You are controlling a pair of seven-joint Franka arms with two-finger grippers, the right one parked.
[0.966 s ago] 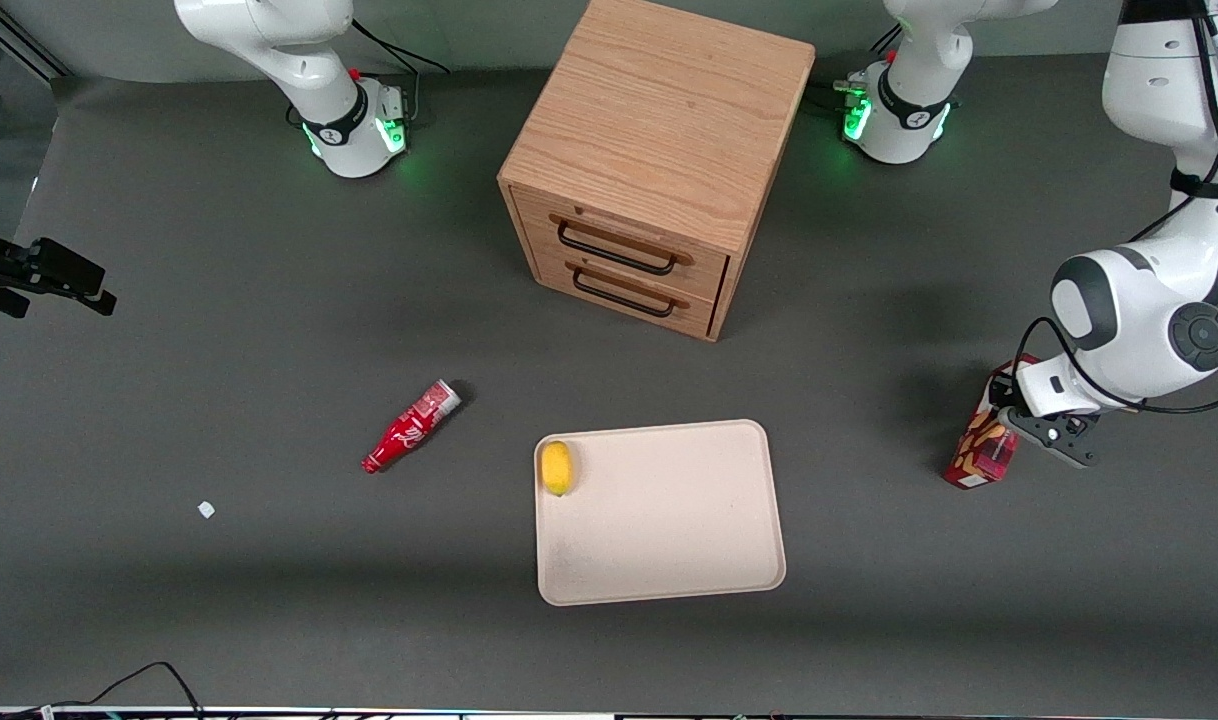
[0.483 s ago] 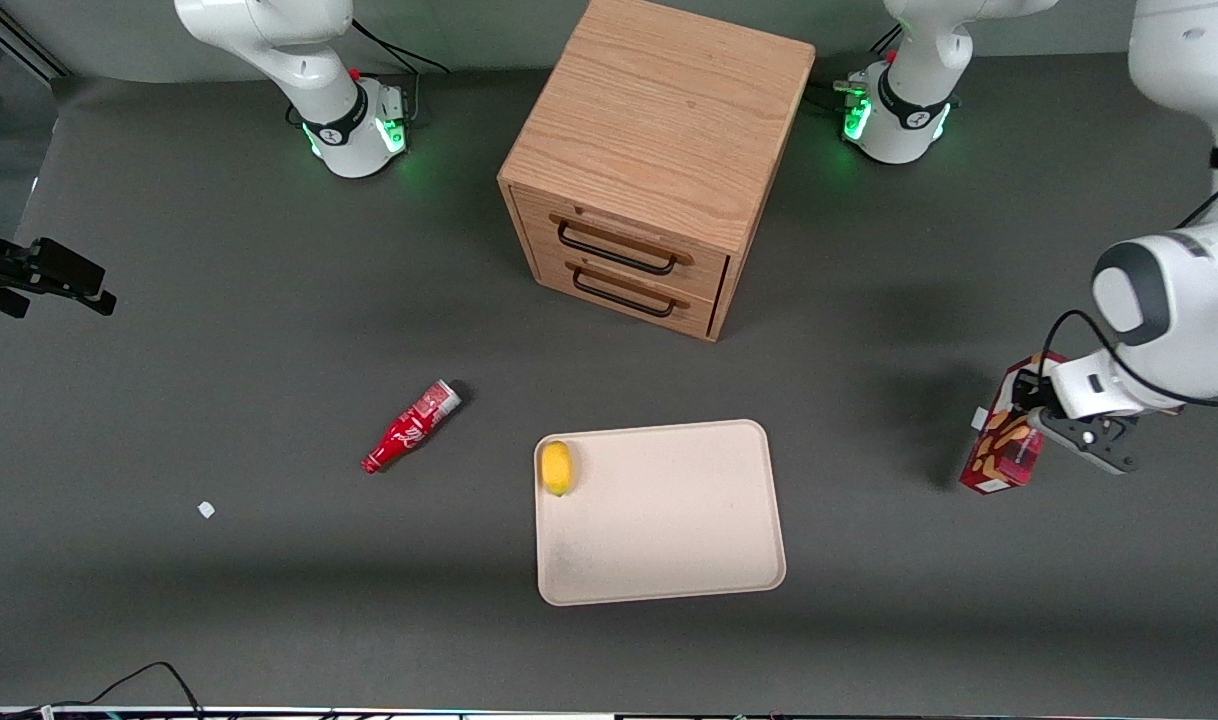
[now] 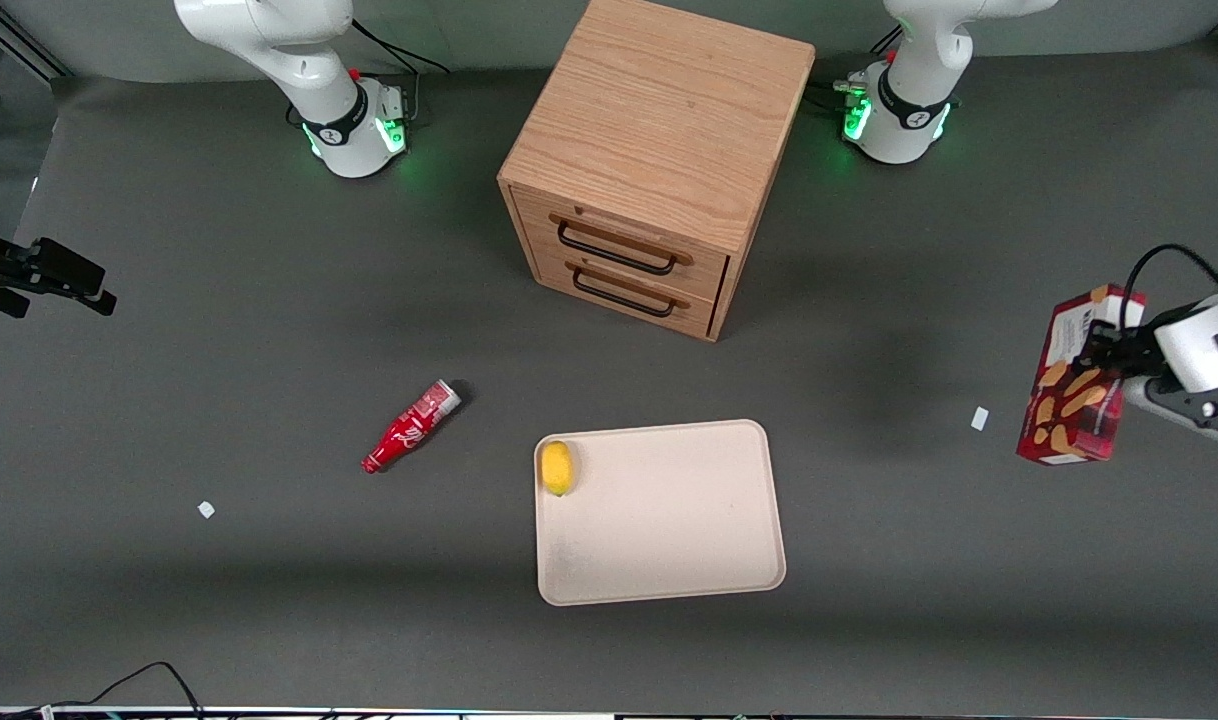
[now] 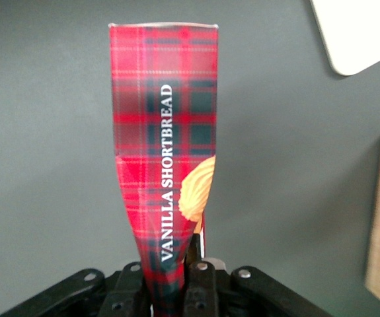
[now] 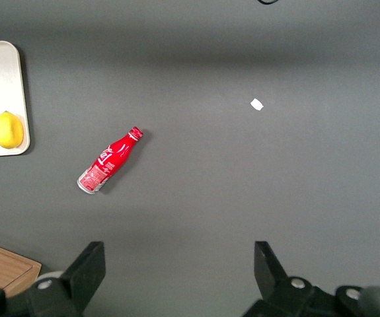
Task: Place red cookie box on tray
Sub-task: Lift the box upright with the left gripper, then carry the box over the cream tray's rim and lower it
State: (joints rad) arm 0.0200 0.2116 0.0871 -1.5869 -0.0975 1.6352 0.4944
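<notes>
My left gripper [image 3: 1104,352] is shut on the red cookie box [image 3: 1074,385] and holds it in the air above the table, at the working arm's end. In the left wrist view the box [image 4: 165,139] is a red plaid carton reading "VANILLA SHORTBREAD", pinched and creased between my fingers [image 4: 201,287]. The cream tray [image 3: 669,530] lies flat on the table nearer the front camera than the cabinet, with a yellow lemon [image 3: 556,467] on one corner. A corner of the tray [image 4: 358,33] shows in the left wrist view.
A wooden two-drawer cabinet [image 3: 649,160] stands at the table's middle. A red soda bottle [image 3: 409,427] lies toward the parked arm's end. A small white scrap [image 3: 980,418] lies under where the box stood, another [image 3: 206,509] near the bottle.
The gripper has lifted the cookie box off the table and carried it almost straight up. A white scrap now shows where the box stood.
</notes>
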